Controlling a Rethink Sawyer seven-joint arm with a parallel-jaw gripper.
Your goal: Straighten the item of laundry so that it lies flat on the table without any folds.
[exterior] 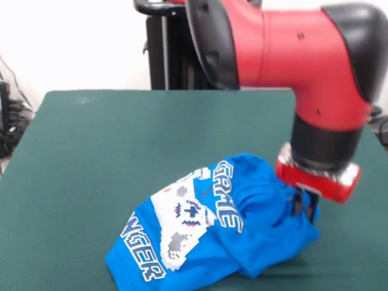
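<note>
Near the front right of the counter (91, 157), as the front view is showing it, the shirt (206, 236) is lying in a crumpled heap, and the tool (305, 205) is at its right-hand end. That is the relation the coming move is turning on, as I judge it: almost all of the cloth is stretching away from the tool toward the lower left of the picture, its long axis running from the raised hump beside the tool down to the flatter hem end near the bottom edge. Any pull to spread it would need, I think, to be going away from that mass, toward the right or the far side. The tool's dark tips are sinking into the folds under the red and silver wrist ring, and I cannot tell whether they are pinching cloth. The shirt is soft bright blue knit, bunching into thick rounded rolls at the tool end, with the white blocky controller print and broken lettering creasing across the middle. The counter is wearing a matte dark green felt that looks likely to be dragging on the fabric. The arm (291, 54) is glossy red with black joints. No other view is on hand.
</note>
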